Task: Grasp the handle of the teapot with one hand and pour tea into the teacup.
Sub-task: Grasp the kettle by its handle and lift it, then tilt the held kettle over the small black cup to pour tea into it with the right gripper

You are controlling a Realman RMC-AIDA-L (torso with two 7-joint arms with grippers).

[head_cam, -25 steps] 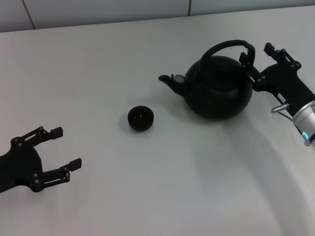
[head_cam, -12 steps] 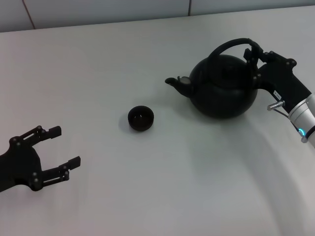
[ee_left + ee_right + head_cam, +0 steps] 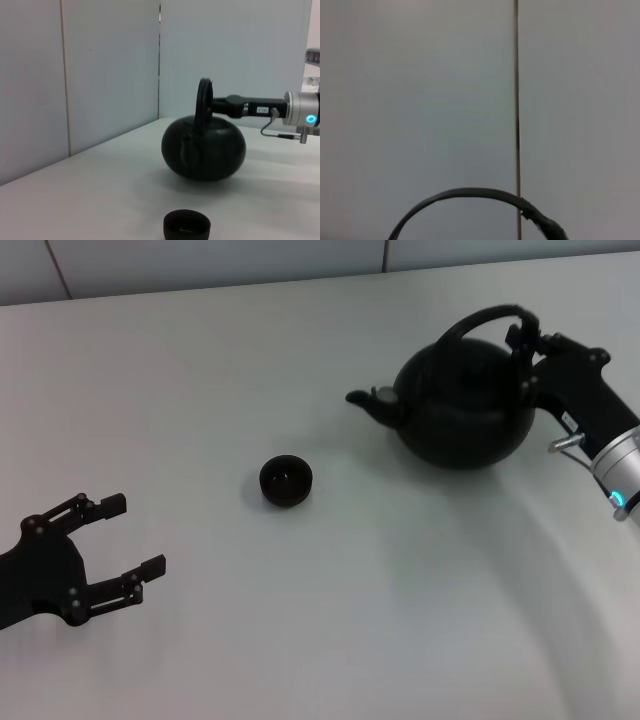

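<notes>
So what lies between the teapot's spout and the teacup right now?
Nothing: in the head view only bare white table separates the teapot spout from the teacup.

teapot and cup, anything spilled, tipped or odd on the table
Nothing stands out. The teapot is level, held by its handle in the right gripper. The teacup stands upright, apart from it, with no spill around. The left gripper idles open.

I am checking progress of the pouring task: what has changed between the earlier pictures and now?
The right gripper closed on the handle and raised the teapot, which moved up and to the robot's right in the head view, away from the teacup. The left wrist view suggests it now hangs clear of the table. The teacup and the open left gripper stayed where they were.
</notes>
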